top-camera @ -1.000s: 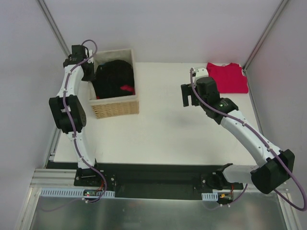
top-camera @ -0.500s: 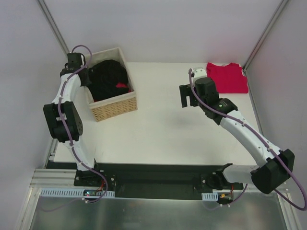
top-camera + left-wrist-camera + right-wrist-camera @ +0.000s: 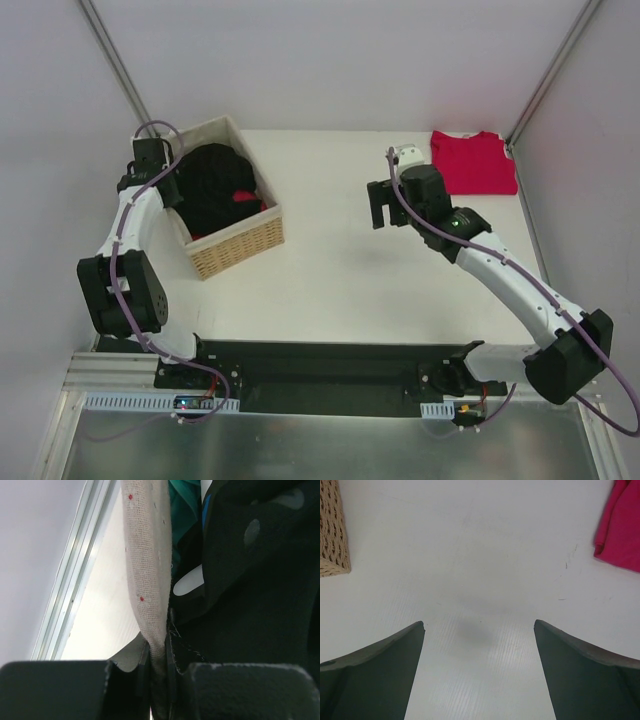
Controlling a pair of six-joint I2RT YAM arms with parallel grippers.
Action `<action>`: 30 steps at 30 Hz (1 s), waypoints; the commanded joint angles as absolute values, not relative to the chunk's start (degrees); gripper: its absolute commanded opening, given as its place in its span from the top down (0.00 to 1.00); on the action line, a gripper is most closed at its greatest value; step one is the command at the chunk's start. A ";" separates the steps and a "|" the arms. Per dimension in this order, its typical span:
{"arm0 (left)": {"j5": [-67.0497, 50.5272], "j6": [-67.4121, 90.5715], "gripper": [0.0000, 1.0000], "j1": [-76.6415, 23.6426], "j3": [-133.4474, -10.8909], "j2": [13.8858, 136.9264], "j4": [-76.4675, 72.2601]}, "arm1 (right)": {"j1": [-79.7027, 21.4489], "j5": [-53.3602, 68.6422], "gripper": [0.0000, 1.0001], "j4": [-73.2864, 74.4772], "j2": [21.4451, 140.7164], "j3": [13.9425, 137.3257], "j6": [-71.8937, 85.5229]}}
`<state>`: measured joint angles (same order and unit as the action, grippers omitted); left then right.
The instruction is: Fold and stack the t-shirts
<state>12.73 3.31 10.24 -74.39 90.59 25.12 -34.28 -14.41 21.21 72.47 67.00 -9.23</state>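
At the table's [image 3: 340, 270] far right corner the red shirt [image 3: 475, 162] lies flat in a neat rectangle. I take it as already folded and set down as the base of the stack. Over on the left, the black shirt [image 3: 215, 185] is bunched inside the basket [image 3: 240, 240], not yet folded, and the basket sits askew to the table's edge. The left gripper [image 3: 159, 680] is pinched on the basket's left rim, with the pale liner caught between its fingers and black cloth just beside them. The right gripper [image 3: 479, 670] hangs over the bare middle of the table, fingers spread wide, holding nothing. By my reckoning about half the job is left: get the black shirt out, spread it, fold it, and lay it on the red one. A scrap of red and some teal cloth also show in the basket; whether they are more shirts I cannot tell. No brand or writing can be read. The liner has only small red dots, and the pale marks on the black cloth show too little to make out.
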 commanded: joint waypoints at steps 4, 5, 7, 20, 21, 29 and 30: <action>11.70 -8.43 1.00 10.63 -69.44 83.50 25.40 | -35.86 -13.80 0.04 19.25 70.05 66.88 -8.44; 11.25 -8.79 1.00 10.63 -68.74 83.15 25.40 | -36.12 -13.71 0.04 19.25 70.05 66.88 -8.35; 9.68 -9.40 1.00 10.72 -67.68 81.57 25.40 | -36.47 -14.06 0.04 19.34 69.44 66.62 -8.44; -5.61 -22.05 1.00 15.55 -55.89 74.25 18.81 | -37.88 -13.18 0.04 18.81 68.82 65.66 -7.74; -6.84 -22.15 1.00 16.08 -56.59 75.40 18.72 | -37.88 -12.92 0.04 18.81 68.56 65.48 -7.39; -12.74 -20.04 1.00 26.35 -61.79 85.16 18.90 | -38.23 -12.04 0.04 18.81 65.04 64.16 -6.77; -14.31 -19.95 1.00 27.06 -61.87 85.60 18.90 | -38.41 -11.52 0.04 18.81 64.78 64.16 -6.77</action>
<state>-12.82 -16.71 22.17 -62.22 81.28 18.61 -37.82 -12.95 20.64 68.16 63.92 -7.90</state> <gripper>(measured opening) 0.084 0.961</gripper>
